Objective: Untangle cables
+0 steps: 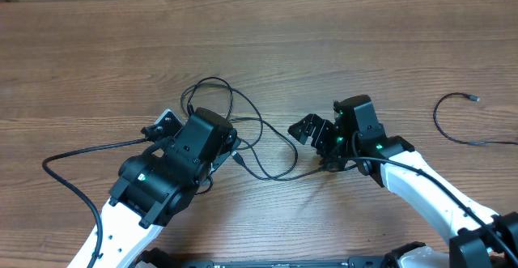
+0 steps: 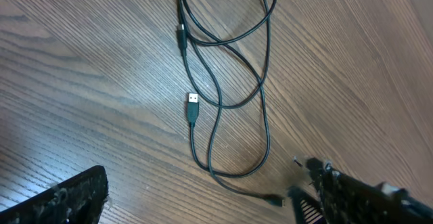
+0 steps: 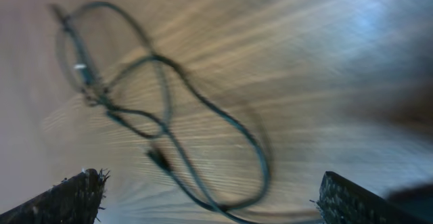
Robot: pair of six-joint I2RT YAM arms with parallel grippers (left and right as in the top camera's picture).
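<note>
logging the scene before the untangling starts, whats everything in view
table: one, brown wood, under everything
tangled cables: seemingly two, black, mid table between the tools
loose cable: one, black, far right, apart from the tangle
left tool: one, black, open, at the tangle's left side, holding nothing
right tool: one, black, open, at the tangle's right side, holding nothing

The brown wood-grain bench (image 2: 81, 61) looks matt, with fine streaks. The thin black cords (image 2: 264, 116) seem smooth, dull plastic, and one flat silver plug tip (image 2: 193, 98) is shiny metal. The left claw (image 2: 203, 207) has coarse, grainy black pads (image 2: 67, 197). The white arm shell (image 1: 121, 234) is smooth plastic.
</note>
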